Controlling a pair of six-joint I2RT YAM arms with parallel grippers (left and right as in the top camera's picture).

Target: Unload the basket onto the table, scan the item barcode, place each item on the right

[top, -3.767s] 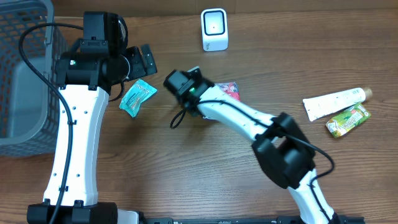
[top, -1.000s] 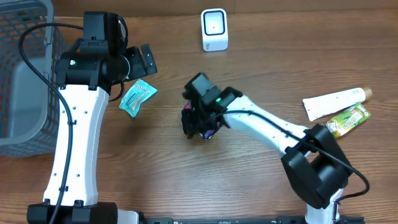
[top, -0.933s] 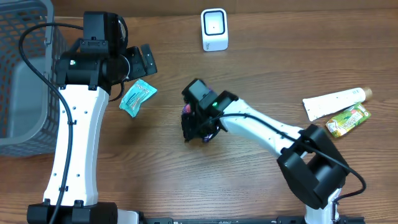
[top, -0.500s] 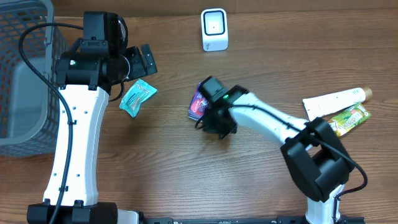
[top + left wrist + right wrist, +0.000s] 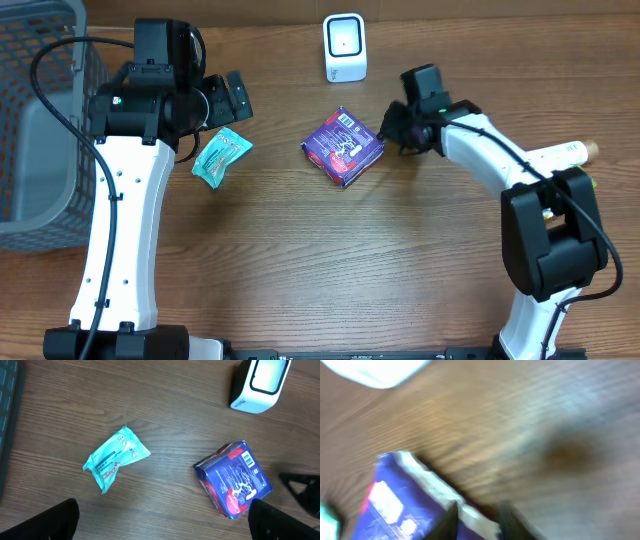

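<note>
Left arm extended forward, left gripper [image 5: 228,100] spread wide, right arm bent inward, right gripper [image 5: 393,127] opening unclear.

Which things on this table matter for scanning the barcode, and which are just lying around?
For the job:
purple packet
white scanner

Lying about:
teal packet
white tube
grey basket
</note>
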